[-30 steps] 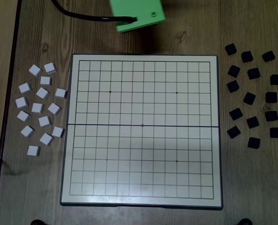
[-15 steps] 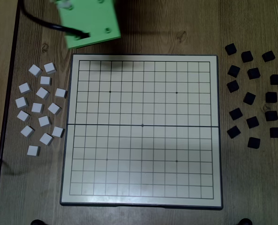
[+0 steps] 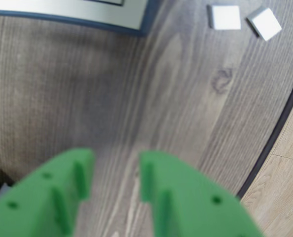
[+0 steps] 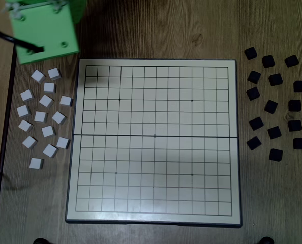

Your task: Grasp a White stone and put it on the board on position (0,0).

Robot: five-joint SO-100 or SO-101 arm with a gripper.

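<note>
Over bare worktop (image 3: 112, 98) past the board's (image 4: 156, 216) top-left corner, my end effector (image 3: 116, 173) hangs with its green jaws apart and nothing between them. I judge this the approach step: no White stone (image 3: 225, 16) is grasped yet; in the wrist view two lie ahead near the top edge, and the cluster sits left of the board in the fixed view. Next I must carry forward over one, descend, and close squarely.
</note>
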